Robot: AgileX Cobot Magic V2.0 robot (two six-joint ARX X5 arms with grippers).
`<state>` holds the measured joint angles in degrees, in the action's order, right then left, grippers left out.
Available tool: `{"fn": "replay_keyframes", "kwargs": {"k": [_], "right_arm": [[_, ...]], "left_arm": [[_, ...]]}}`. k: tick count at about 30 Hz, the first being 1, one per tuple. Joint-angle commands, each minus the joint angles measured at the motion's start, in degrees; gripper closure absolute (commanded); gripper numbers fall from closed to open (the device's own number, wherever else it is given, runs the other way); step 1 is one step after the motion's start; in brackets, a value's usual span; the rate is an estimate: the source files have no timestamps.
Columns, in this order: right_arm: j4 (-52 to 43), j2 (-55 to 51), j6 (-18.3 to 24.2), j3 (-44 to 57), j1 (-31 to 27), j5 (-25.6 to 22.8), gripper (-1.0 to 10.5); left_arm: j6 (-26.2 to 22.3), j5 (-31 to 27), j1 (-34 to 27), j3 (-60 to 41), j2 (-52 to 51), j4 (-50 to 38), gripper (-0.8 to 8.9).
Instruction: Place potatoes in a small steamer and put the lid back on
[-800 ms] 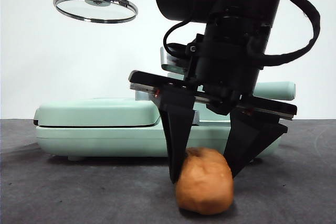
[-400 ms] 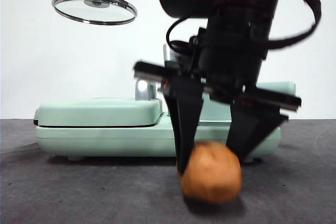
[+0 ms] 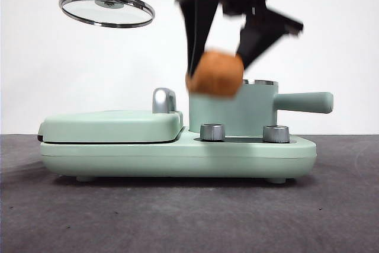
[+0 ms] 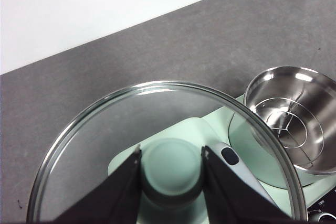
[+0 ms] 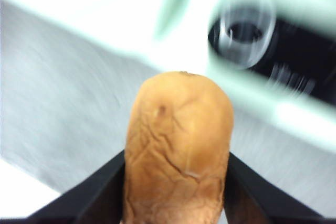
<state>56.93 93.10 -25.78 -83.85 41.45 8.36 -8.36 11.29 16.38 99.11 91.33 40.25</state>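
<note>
My right gripper (image 3: 216,63) is shut on the orange-brown potato (image 3: 215,74) and holds it in the air in front of the mint-green small steamer (image 3: 234,109), about level with its steel rim. The potato fills the right wrist view (image 5: 178,148) between the black jaws. My left gripper (image 4: 171,165) is shut on the mint-green knob of the glass lid (image 4: 157,145) and holds it high at the upper left of the front view (image 3: 106,7). The steamer's open steel inside (image 4: 294,116) shows in the left wrist view with a wire rack in it.
The steamer stands on a mint-green appliance base (image 3: 177,152) next to a flat green griddle (image 3: 109,125) with a chrome handle (image 3: 164,100). Two steel dials (image 3: 212,131) sit on the base's front. The steamer's long handle (image 3: 302,102) points right. The tabletop (image 3: 177,217) is dark grey.
My right gripper has lifted the potato off the table, up to the level of the steamer's rim. The left gripper and lid have stayed still.
</note>
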Motion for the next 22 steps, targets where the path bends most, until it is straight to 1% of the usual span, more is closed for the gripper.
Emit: {"fn": "replay_keyframes", "kwargs": {"k": [1, 5, 7, 10, 12, 16, 22], "right_arm": [[1.5, 2.1, 5.1, -6.1, -3.5, -0.2, 7.5], [3.9, 5.0, 7.9, -14.2, -9.1, -0.1, 7.5], [5.6, 7.4, 9.1, -18.6, -11.9, 0.9, 7.5], [7.4, 11.5, 10.4, -24.5, -15.0, 0.9, 7.5], [7.7, 14.3, 10.5, -27.8, -16.4, 1.4, 7.5], [7.8, 20.0, 10.9, -33.8, -18.5, 4.4, 7.5], [7.9, 27.5, 11.2, -39.3, -19.2, 4.8, 7.5]], "left_arm": [[-0.4, 0.3, 0.1, 1.7, 0.0, -2.1, 7.64], [-0.4, 0.3, 0.1, 1.7, 0.0, -2.1, 7.64], [-0.4, 0.3, 0.1, 1.7, 0.0, -2.1, 7.64], [-0.4, 0.3, 0.1, 1.7, 0.0, -2.1, 7.64], [-0.4, 0.3, 0.1, 1.7, 0.0, -2.1, 7.64], [-0.4, 0.3, 0.1, 1.7, 0.0, -2.1, 7.64], [-0.4, 0.3, 0.1, 1.7, 0.0, -2.1, 7.64]]}}
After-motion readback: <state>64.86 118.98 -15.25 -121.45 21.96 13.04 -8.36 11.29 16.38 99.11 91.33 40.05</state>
